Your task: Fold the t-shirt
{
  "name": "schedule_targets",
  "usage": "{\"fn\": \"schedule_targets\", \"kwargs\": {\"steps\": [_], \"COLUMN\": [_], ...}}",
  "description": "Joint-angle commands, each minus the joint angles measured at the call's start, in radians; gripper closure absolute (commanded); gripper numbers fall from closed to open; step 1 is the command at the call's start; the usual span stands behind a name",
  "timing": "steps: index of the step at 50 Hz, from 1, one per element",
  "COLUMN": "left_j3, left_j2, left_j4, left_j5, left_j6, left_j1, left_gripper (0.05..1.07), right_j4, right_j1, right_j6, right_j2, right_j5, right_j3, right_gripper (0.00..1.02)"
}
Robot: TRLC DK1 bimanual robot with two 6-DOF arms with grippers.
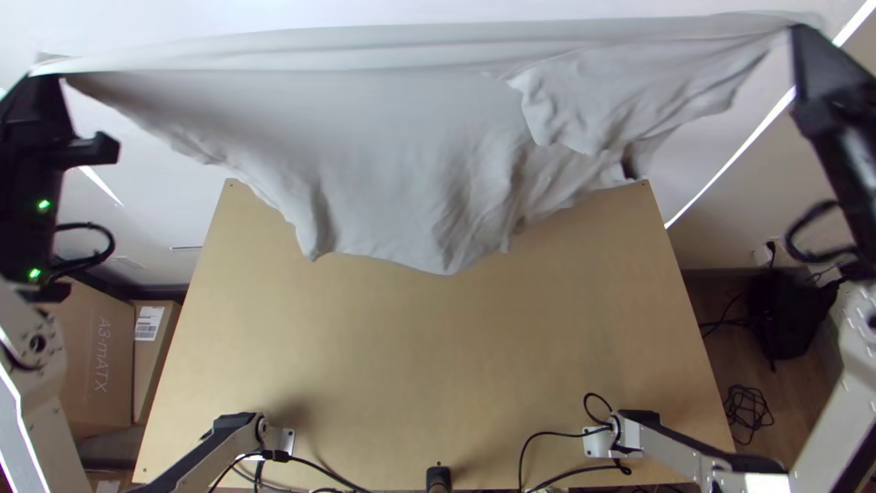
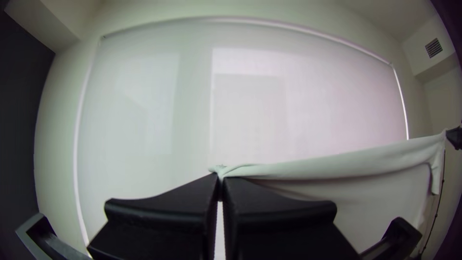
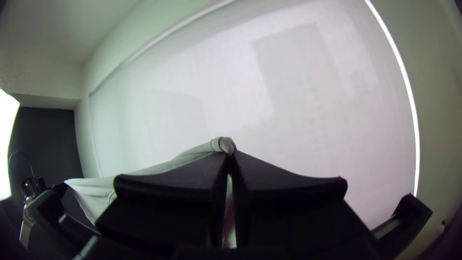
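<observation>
Stretched high between both grippers, the light grey t-shirt [image 1: 392, 155] has a taut upper edge, and its lower part hangs loosely over the table's far end. My left gripper [image 1: 46, 80] is at the upper left of the top view, shut on one end of that edge. At the upper right, my right gripper [image 1: 798, 36] is shut on the other end. In the left wrist view the shirt [image 2: 337, 166] runs from my left gripper [image 2: 220, 180] to the other arm. In the right wrist view, cloth [image 3: 192, 154] comes out between the fingertips of my right gripper [image 3: 230, 154].
The wooden table [image 1: 429, 347] lies below, its near and middle surface bare. Black cables [image 1: 566, 470] run along its near edge. Cardboard boxes [image 1: 100, 356] stand left of it, and a black bag-like object [image 1: 789, 310] is on the floor at right.
</observation>
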Motion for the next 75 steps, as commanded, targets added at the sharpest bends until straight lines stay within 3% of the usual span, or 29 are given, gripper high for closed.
{"fn": "schedule_targets", "kwargs": {"steps": [1, 12, 28, 34, 41, 51, 59, 75], "left_j3": [0.002, -0.025, -0.180, -0.335, -0.630, -0.976, -1.082, -1.096], "left_j2": [-0.099, -0.270, -0.375, -0.400, -0.449, -0.434, -0.276, 0.111], "left_j4": [0.037, 0.021, -0.110, -0.180, -0.203, -0.111, -0.022, 0.237], "left_j5": [-0.061, -0.066, -0.067, -0.058, -0.017, 0.089, 0.158, 0.161], "left_j6": [-0.066, -0.082, -0.147, -0.201, -0.214, -0.222, -0.194, -0.131], "left_j1": [0.044, 0.033, 0.003, -0.007, -0.010, 0.009, 0.033, 0.041], "left_gripper": [1.05, 1.05, 1.05, 1.05, 1.05, 1.05, 1.05, 1.05], "right_j4": [0.041, 0.043, 0.021, 0.020, 0.044, 0.132, 0.233, 0.396], "right_j1": [0.009, 0.021, 0.021, 0.037, 0.129, 0.201, 0.227, 0.196], "right_j6": [0.010, 0.058, 0.106, 0.241, 0.316, 0.313, 0.296, 0.216], "right_j2": [-0.152, -0.327, -0.383, -0.420, -0.474, -0.518, -0.439, -0.023], "right_j5": [0.057, 0.050, 0.011, -0.009, -0.018, -0.030, -0.033, -0.032], "right_j3": [-0.044, -0.123, -0.238, -0.439, -0.759, -1.209, -1.422, -1.430], "right_gripper": [1.00, 1.00, 1.00, 1.00, 1.00, 1.00, 1.00, 1.00]}}
